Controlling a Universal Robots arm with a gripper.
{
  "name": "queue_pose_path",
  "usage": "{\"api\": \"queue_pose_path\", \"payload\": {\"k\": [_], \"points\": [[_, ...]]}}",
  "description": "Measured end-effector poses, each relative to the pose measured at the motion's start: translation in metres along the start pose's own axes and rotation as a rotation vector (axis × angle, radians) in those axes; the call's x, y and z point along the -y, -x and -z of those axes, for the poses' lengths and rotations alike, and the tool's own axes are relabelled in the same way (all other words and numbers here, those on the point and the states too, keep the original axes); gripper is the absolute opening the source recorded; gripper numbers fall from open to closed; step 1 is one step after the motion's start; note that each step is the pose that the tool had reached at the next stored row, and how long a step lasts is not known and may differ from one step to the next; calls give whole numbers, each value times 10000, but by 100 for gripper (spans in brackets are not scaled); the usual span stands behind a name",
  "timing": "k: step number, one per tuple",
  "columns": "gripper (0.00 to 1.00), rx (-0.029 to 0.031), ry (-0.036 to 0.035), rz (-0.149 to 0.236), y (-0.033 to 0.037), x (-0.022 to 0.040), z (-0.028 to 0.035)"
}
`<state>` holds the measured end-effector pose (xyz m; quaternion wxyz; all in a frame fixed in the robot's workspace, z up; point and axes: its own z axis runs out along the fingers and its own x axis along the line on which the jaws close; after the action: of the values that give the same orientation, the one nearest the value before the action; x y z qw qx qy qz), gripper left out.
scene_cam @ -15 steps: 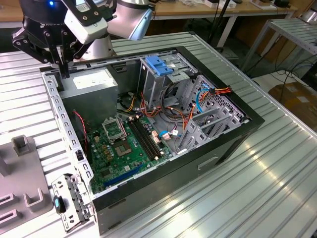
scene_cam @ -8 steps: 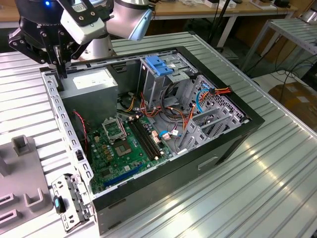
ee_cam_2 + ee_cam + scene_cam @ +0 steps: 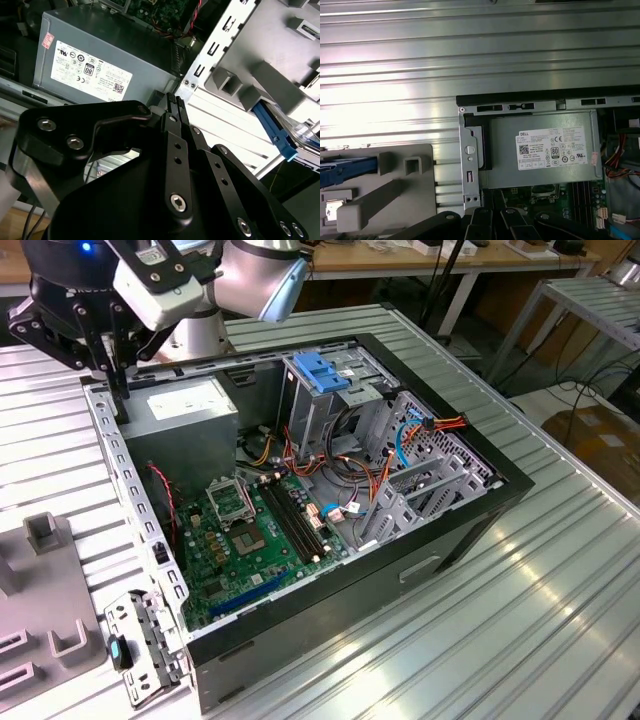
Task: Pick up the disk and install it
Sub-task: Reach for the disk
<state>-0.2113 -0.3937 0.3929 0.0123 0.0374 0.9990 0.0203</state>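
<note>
The disk lies in a grey fixture beside the computer case; I see its blue side rail (image 3: 278, 134) and a bit of its silver body in the second wrist view. The same blue rail (image 3: 345, 169) shows in the first wrist view. My gripper (image 3: 173, 101) is shut with nothing between its thin black fingers. In the exterior view the gripper (image 3: 117, 390) hangs over the case's back corner at that view's left, above the edge next to the power supply. It is apart from the disk.
The open computer case (image 3: 470, 530) holds a motherboard (image 3: 250, 530), a grey power supply with a white sticker (image 3: 185, 410), a metal cage with a blue plastic top (image 3: 322, 375) and loose cables. The grey fixture (image 3: 45, 590) stands on the ribbed metal table (image 3: 540, 620).
</note>
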Motion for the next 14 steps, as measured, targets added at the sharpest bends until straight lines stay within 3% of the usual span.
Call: {"api": "queue_pose_path", "payload": {"k": [4,6,8,12,14], "points": [[15,0,0,-2,-61,-3,1],[15,-33,-1,-2,-101,-19,1],[15,-103,-8,-3,-134,-44,1],[15,-343,-24,-14,-202,-79,0],[15,-378,-30,-15,-230,-81,3]]}}
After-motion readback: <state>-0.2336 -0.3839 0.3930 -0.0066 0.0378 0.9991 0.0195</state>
